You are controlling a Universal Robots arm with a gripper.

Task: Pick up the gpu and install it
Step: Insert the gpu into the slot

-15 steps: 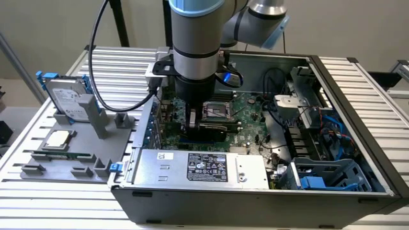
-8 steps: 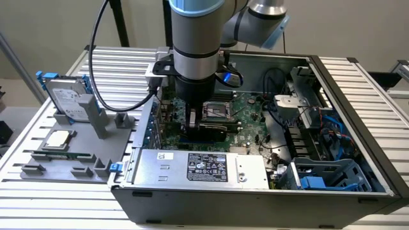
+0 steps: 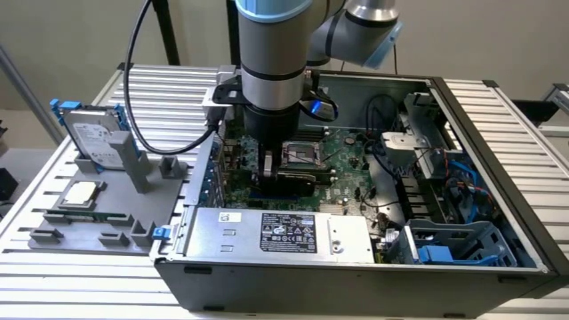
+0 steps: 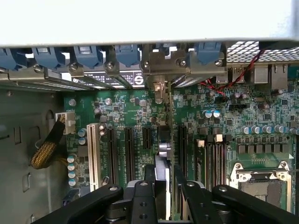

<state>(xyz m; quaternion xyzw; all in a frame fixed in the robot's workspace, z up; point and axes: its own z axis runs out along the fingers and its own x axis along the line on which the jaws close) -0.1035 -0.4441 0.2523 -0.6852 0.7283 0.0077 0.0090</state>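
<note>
1. We see a slatted metal table (image 3: pixel 80 280) bearing an open case (image 3: pixel 356 280) and a grey tray (image 3: pixel 178 200).
2. The wrist view adds detail: the pincer (image 4: pixel 161 186) is clamped on the gpu (image 4: pixel 161 161), edge-on over the motherboard (image 4: pixel 135 112) slots.
3. Well aside of the pincer, the tray holds a hard drive (image 3: pixel 93 137).

Labels sat on the power supply (image 3: pixel 280 232) and hard drive (image 3: pixel 96 137), but no text was readable.
</note>
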